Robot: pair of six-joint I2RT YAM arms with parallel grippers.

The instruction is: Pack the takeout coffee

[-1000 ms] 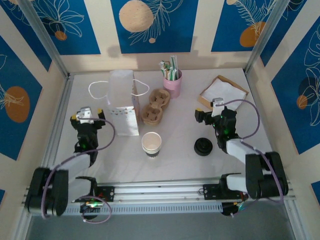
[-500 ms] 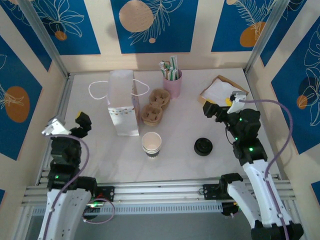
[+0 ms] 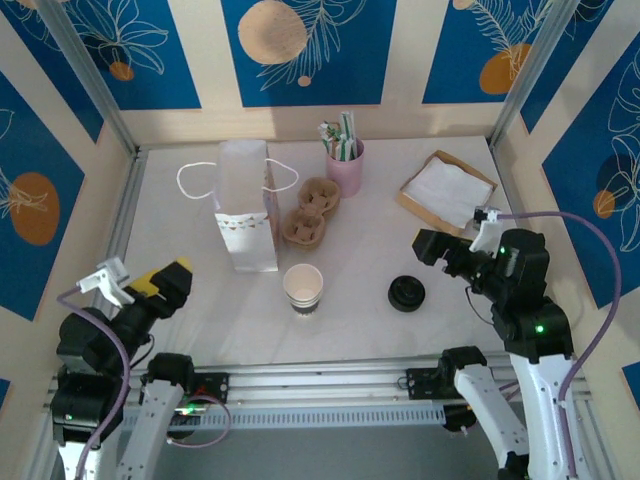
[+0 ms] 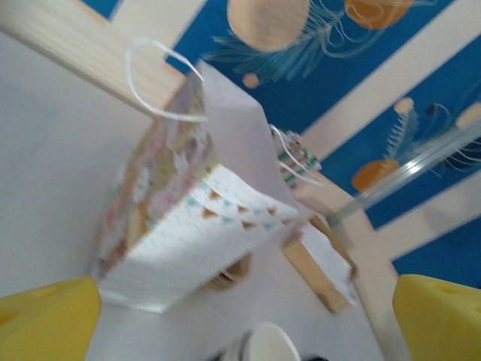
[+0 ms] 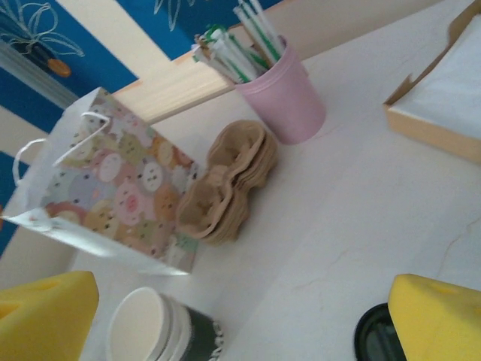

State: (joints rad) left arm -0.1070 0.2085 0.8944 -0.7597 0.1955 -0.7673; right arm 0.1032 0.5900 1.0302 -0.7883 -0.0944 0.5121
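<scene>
Standing well apart frm lidless cup (image 3: 303,285): black lid (image 3: 406,293), open table (image 3: 360,250) around.

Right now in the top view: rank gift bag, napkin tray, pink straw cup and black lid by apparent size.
1. gift bag
2. napkin tray
3. pink straw cup, counting its straws
4. black lid
The lid looks close to the cup body alone, so the order of 3 and 4 is unsure.
</scene>
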